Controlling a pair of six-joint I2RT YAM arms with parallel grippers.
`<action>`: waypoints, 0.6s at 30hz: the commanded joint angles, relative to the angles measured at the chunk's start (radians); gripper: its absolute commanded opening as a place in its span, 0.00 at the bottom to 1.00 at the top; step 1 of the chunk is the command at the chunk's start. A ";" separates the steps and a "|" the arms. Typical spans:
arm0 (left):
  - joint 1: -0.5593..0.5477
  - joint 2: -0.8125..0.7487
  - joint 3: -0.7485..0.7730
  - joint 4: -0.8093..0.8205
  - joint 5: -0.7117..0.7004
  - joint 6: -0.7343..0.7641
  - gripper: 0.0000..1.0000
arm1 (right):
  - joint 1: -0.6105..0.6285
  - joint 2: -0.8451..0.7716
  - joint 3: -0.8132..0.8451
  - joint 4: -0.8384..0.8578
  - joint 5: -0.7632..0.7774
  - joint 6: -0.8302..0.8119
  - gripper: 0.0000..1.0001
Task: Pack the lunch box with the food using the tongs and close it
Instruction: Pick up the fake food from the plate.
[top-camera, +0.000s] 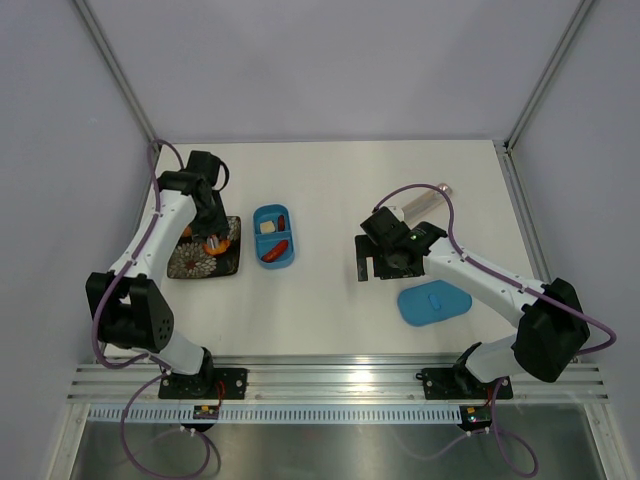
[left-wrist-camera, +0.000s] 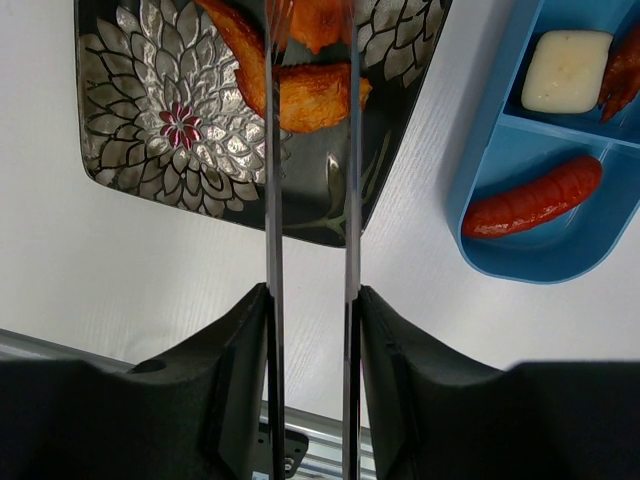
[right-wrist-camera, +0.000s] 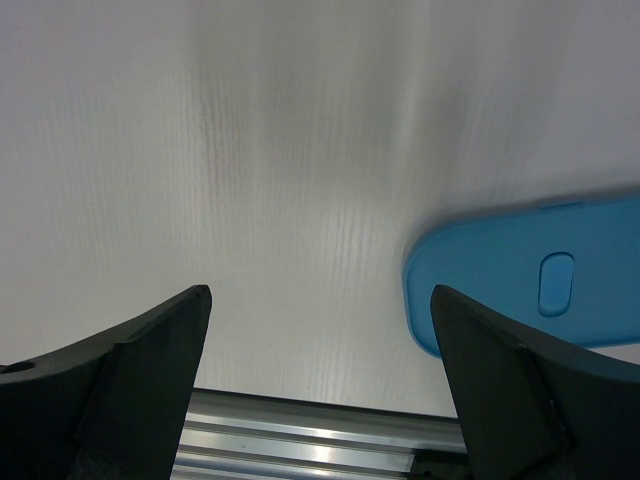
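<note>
**Tongs (left-wrist-camera: 352, 200) held over the plate (left-wrist-camera: 150, 120), box (top-camera: 274, 237) part-filled**

Top view: the blue oval box sits left of centre with its lid off. A sausage (top-camera: 275, 251) lies in its lower compartment, and a cream piece (top-camera: 267, 227) lies in the upper one beside a small red bit. Just left of the box is the dark plate, with the left gripper (top-camera: 211, 232) over it. The right gripper (top-camera: 378, 268) is right of centre, well apart from the box. The lid (top-camera: 434, 303) lies to its lower right.

Left wrist: the left gripper's fingers clamp the tongs' two slim arms from outside, leaving a gap between the arms. The arms run up across the flowered plate and over the orange pieces (left-wrist-camera: 310, 95). Their tips are cut off by the top edge. The box fills the right of the frame, with the sausage and cream piece inside.

Right wrist: the jaws are spread wide with nothing between them, over bare table (right-wrist-camera: 300, 150). The lid is at the right.
</note>
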 joint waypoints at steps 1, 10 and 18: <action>0.005 -0.057 0.024 0.063 -0.005 0.025 0.43 | -0.004 0.002 0.039 -0.009 0.004 0.002 1.00; 0.005 -0.052 0.015 0.069 -0.006 0.031 0.44 | -0.004 0.008 0.043 -0.006 0.001 0.002 0.99; 0.011 -0.046 -0.010 0.086 -0.020 0.034 0.45 | -0.002 0.008 0.042 -0.008 0.002 0.005 0.99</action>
